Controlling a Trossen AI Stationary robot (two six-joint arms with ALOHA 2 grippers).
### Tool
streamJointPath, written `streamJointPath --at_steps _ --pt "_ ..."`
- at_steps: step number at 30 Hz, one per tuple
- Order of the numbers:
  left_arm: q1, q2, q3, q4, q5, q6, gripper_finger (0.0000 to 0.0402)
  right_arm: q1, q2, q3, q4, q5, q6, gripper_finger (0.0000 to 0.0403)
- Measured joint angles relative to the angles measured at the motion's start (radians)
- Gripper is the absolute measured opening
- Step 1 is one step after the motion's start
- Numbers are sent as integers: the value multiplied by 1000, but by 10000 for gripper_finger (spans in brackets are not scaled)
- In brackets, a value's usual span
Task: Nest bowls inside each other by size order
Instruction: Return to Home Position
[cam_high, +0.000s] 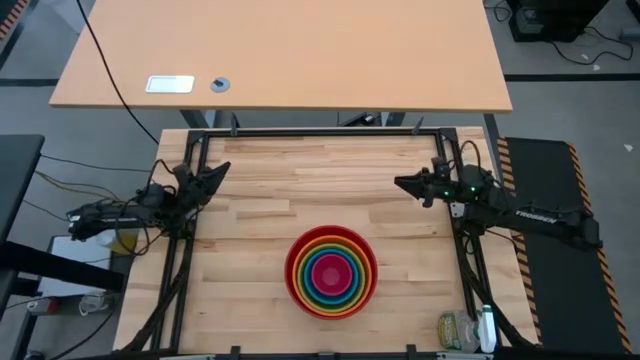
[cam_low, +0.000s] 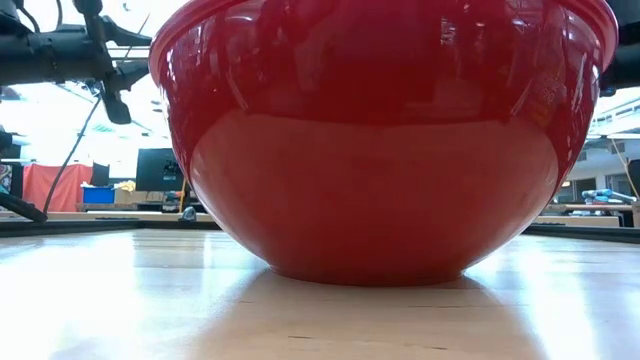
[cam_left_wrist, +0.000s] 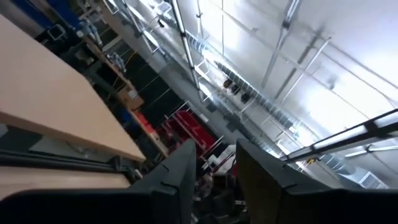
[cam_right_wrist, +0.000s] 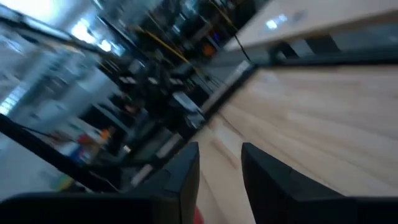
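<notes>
The six bowls stand nested in one stack on the table's near middle. The red bowl (cam_high: 290, 285) is outermost, then the orange (cam_high: 331, 235), the yellow, the green (cam_high: 331, 243), the blue (cam_high: 331, 252), and the magenta pink (cam_high: 331, 273) in the centre. In the low view the red bowl's wall (cam_low: 380, 150) fills the picture, its base on the wood. My left gripper (cam_high: 222, 168) hovers at the table's left edge, far from the stack. My right gripper (cam_high: 400, 183) hovers at the right edge. Both are empty, each with a narrow gap between the fingers (cam_left_wrist: 217, 180) (cam_right_wrist: 221, 180).
A plastic bottle and small items (cam_high: 465, 330) lie at the table's near right corner. A tan desk (cam_high: 280, 60) stands beyond the far edge. Black frame rails (cam_high: 300, 132) run along the table's far and side edges. Bare wood lies between the arms and the stack.
</notes>
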Motion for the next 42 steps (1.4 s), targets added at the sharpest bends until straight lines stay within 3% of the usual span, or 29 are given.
streamJointPath --at_steps 7,15,25,28,31,37,39,42 --pt "0 2 0 -191 -8 -52 116 -26 -40 -184 287 9 128 126" --pt "-3 2 0 -418 -11 -194 116 -29 -39 -187 256 -8 123 126" --pt "-3 63 -1 -420 -28 -215 116 -29 -38 -187 265 30 128 126" --pt "-4 85 -1 -421 30 -190 116 -29 -38 -187 253 -16 116 126" --pt "-4 111 -1 -427 104 -56 116 -29 -38 -187 218 -48 -12 126" --pt "-4 156 -1 -430 140 434 116 -29 -38 -187 104 -33 -488 126" --pt "-4 162 -1 -430 140 515 116 -29 -38 -187 73 -16 -626 126" --pt "-4 162 -1 -430 140 552 116 -29 -38 -187 61 -16 -703 126"
